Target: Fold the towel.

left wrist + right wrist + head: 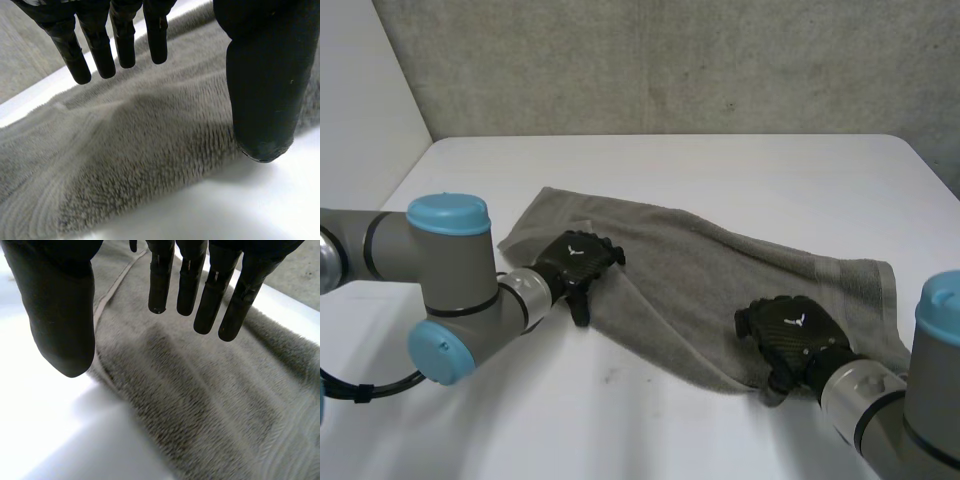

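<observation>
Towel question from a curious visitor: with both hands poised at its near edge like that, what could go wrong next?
1. The left hand and right hand are open over the near edge of the towel. When they close, they might miss the edge or lose it.
2. The towel lies slanted and rumpled on the table, so a fold from here may come out uneven.

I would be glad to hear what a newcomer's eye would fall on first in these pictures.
First the rumpled grey towel, lying slantwise across the middle of the white table. Next the two black hands over its near long edge: the left hand towards the towel's left end, the right hand towards its right end. Both are open, with fingers straight above the pile and thumbs at the towel's edge.
</observation>
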You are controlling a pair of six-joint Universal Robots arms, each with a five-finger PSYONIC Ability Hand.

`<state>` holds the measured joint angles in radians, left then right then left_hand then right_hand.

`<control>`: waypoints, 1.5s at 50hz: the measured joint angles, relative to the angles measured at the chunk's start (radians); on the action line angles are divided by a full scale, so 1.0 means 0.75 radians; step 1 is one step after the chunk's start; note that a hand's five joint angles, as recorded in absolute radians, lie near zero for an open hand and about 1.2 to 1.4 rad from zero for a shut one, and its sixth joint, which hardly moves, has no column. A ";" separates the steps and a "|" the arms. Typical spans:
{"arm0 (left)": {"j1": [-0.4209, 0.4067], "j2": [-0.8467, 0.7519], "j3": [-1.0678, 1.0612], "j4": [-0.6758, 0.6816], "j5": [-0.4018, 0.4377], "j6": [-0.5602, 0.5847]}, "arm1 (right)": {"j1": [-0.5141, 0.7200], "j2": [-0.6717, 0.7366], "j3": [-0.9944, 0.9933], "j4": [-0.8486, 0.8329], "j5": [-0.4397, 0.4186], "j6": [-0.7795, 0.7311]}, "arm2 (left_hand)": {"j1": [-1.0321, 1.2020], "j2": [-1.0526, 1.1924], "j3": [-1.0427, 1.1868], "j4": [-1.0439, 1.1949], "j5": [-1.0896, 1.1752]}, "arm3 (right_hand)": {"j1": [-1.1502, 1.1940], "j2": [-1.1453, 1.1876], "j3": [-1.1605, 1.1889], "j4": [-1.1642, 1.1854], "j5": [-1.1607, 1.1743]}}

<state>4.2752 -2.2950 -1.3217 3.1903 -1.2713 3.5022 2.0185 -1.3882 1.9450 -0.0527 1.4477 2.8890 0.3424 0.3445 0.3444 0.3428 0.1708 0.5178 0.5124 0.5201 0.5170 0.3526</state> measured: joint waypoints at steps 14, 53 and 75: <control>0.000 -0.054 0.031 0.000 -0.003 0.078 | -0.002 0.028 0.167 -0.263 0.007 -0.087 | 0.167 0.164 0.165 0.167 0.163 | 0.148 0.153 0.146 0.148 0.141; -0.012 -0.062 0.432 0.046 -0.080 0.025 | -0.051 0.254 -0.355 -0.420 0.012 -0.469 | 1.092 1.158 1.160 1.164 1.111 | 1.073 1.096 1.093 1.096 1.085; -0.164 0.345 0.057 0.218 -0.657 -0.468 | -0.010 0.420 -1.116 0.030 -0.005 -0.130 | 1.100 1.160 1.162 1.166 1.119 | 1.075 1.096 1.093 1.096 1.096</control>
<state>4.1525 -2.0364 -1.2789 3.3540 -1.7638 3.1510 2.0112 -1.0730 1.1083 -0.0303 1.4442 2.7918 1.1671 1.2148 1.2161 1.2172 1.0101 1.3239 1.3345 1.3401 1.3391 1.1746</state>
